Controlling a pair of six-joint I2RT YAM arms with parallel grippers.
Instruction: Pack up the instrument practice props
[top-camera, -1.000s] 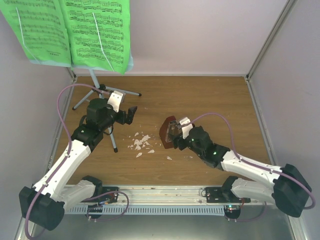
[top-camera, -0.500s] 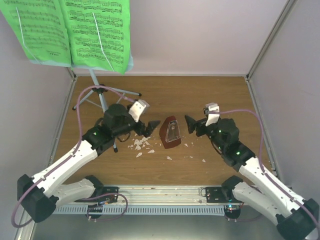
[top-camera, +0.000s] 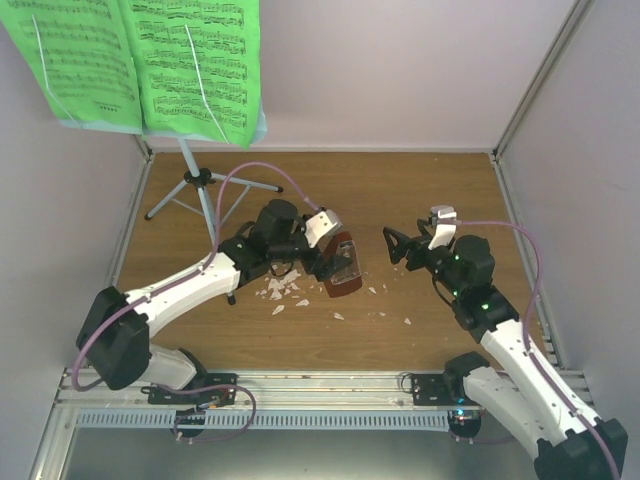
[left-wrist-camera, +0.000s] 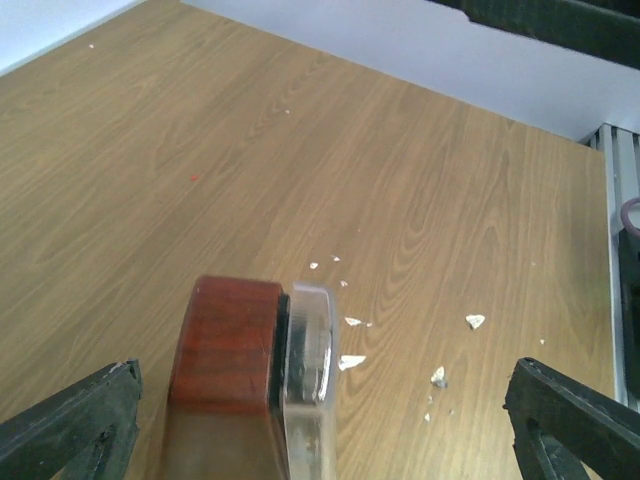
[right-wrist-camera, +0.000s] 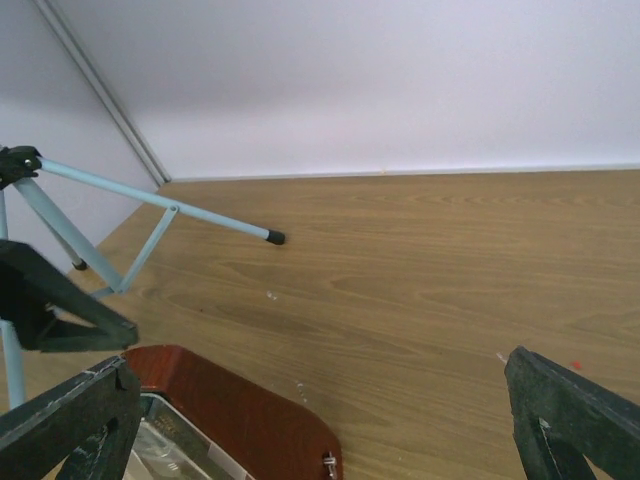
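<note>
Sheet music runs off the top at eleven o'clock, hiding the music stand above its pole. Mid-table, the left gripper gapes around the half-covered metronome. At its three o'clock, the right gripper gapes empty. Crumbs dot the wooden table; the walls are pale.

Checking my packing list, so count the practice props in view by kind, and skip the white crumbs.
Music stand: 1
Green sheet-music pages: 2
Metronome: 1
Total: 4
</note>
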